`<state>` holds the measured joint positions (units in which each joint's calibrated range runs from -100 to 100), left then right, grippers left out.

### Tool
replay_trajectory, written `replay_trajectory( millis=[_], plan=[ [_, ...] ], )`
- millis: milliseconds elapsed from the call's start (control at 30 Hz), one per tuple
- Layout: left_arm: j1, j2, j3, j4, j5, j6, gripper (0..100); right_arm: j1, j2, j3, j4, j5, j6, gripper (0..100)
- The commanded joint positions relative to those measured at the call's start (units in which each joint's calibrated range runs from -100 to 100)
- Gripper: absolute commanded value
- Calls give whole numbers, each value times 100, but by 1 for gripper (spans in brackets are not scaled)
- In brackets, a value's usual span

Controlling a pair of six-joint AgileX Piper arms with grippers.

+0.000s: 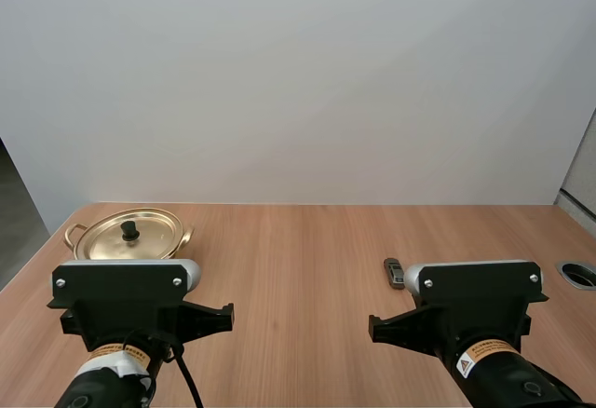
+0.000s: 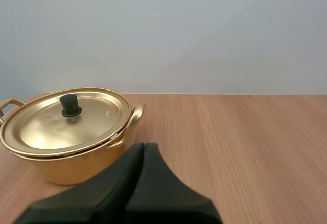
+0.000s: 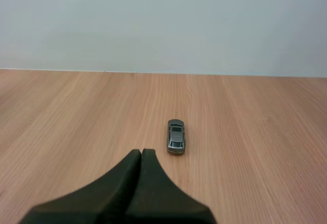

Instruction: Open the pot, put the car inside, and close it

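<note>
Left gripper (image 2: 143, 147) is holding its two fingers pressed together on nothing, pointing just beside the gold pot (image 2: 71, 166); right gripper (image 3: 141, 153) is likewise closed and empty, facing the grey toy car (image 3: 176, 136). The lid (image 2: 48, 127) is sitting flat on the pot, its black knob (image 2: 70, 105) standing upright at the centre. The toy car is lying on the wooden table (image 2: 245, 147), well apart from the pot on the right-arm side. Judgement: the opening step is pending, not begun. The next move is calling for the left fingers to spread, lower around the knob, pinch it and lift the lid clear of the pot.
</note>
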<state>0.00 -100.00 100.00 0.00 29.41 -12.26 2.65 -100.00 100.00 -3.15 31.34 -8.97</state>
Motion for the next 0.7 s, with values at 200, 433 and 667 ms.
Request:
replay_trajectory(
  millis=[200,433,667],
  plan=[
    [0,0,0,-149,0,-78,0,-1,0,0,-90,0,-28,0],
    [5,0,-440,1322,-1346,877,0,-1,0,0,-2112,-813,-28,0],
    [5,0,-2177,2153,1157,562,0,-1,0,-930,-3868,93,-28,0]
  ],
)
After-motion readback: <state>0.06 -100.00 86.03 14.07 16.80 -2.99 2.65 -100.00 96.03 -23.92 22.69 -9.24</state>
